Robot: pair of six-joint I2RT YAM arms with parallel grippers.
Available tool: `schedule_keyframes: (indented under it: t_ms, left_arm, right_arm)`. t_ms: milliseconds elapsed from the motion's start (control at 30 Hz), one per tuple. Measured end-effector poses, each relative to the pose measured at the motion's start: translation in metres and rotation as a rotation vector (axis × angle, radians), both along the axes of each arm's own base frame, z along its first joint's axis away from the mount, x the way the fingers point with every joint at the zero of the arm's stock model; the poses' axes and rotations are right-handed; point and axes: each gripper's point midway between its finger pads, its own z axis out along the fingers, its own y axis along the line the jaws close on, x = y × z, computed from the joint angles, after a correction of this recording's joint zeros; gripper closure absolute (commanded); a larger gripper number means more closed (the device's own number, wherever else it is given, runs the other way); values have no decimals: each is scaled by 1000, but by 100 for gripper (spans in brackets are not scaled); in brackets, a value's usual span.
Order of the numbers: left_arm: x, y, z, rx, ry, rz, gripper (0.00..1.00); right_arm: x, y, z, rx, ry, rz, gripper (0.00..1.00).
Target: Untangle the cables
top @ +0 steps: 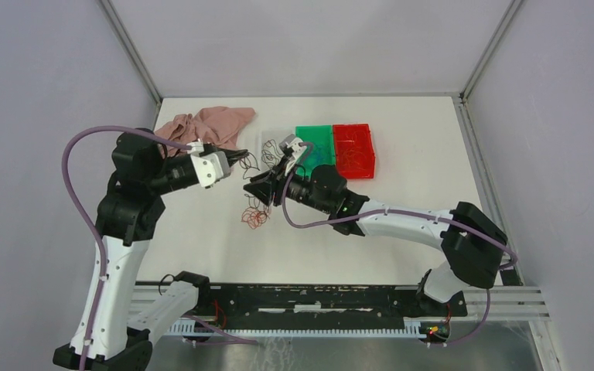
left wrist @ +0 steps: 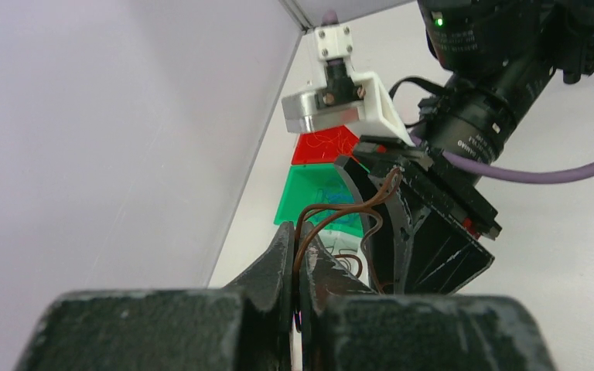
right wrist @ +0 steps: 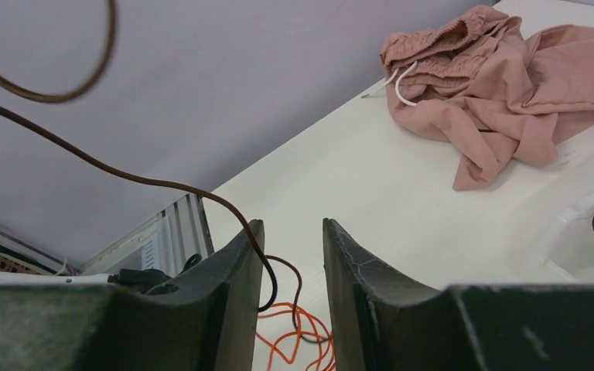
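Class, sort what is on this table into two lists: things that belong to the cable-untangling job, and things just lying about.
Job: brown wire pinched in the left hand; orange wires; green bin and red bin, both holding wires.
Lying about: pink cloth.

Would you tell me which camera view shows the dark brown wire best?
The left wrist view: the brown wire is sharp and near, pinched in the left gripper. The right wrist shows several strands; the top view only faint loops.
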Motion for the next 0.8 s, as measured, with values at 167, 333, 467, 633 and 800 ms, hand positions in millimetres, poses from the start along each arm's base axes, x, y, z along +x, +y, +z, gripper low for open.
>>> schedule_keyframes:
  t_ms: [167, 333, 467, 633, 800]
  left_arm:
    - [-1, -3, 18, -46, -4, -5, 97]
    - [-1, -7, 43, -101, 0, -13, 97]
    - [-1, -9, 54, -128, 13, -19, 97]
    - [-1, -10, 68, -164, 16, -20, 97]
    - [-2, -11, 91, -205, 3, -23, 97]
  right_arm:
    - [5, 3, -14, -13, 41, -22, 61]
    - [6, 4, -44, -47, 96, -28, 52]
    - [5, 6, -62, -73, 132, -22, 50]
    - [4, 8, -67, -80, 141, -18, 54]
    - [3, 7, -70, -83, 149, -19, 55]
